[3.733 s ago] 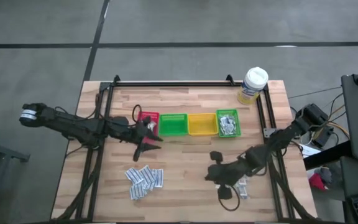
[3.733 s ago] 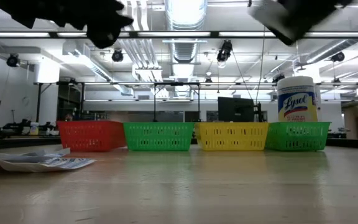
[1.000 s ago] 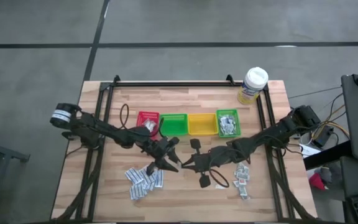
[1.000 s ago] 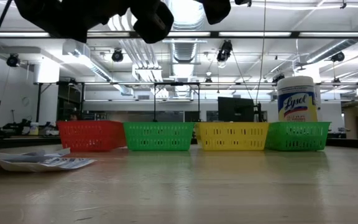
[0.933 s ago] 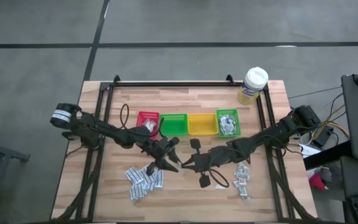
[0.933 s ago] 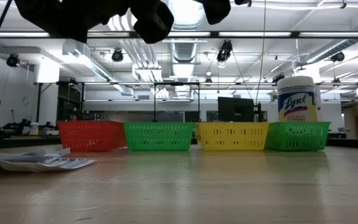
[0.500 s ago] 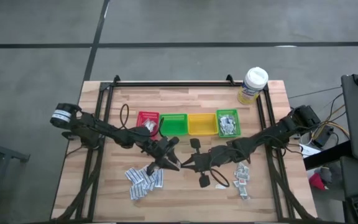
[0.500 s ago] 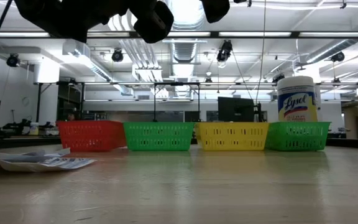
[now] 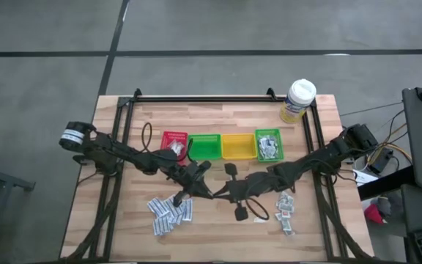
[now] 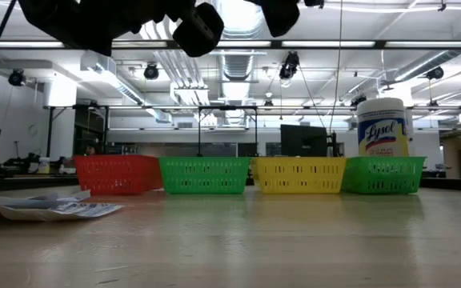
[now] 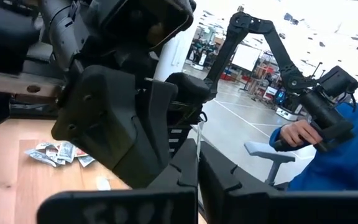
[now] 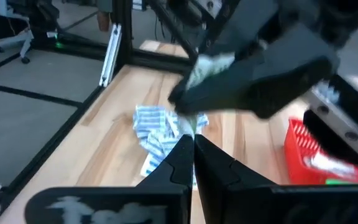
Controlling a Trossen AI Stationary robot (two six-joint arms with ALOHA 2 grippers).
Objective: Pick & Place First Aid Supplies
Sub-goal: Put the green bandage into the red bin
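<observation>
Wooden slatted counter (image 9: 218, 235) carries two sachet piles: white-blue first aid sachets (image 9: 171, 213) front-left, grey-silver sachets (image 9: 286, 209) front-right. Left gripper (image 9: 209, 192) and right gripper (image 9: 217, 195) meet mid-counter, both closed; a small pale sachet (image 12: 211, 63) is pinched at the left gripper's tips.

Bright ceiling lights, windows perhaps glaring; near fingers blurred.

Setting: robotics lab, open industrial hall. Exposed ducts (image 10: 238, 56) and strip lights (image 10: 238, 44) on the ceiling, grey concrete floor (image 9: 50, 73). Wooden worktop (image 9: 218, 227) in a black rail frame (image 9: 204, 97). Another robot arm (image 11: 272, 46) stands beyond it, near a seated person (image 11: 337, 155) holding a handle.
</observation>
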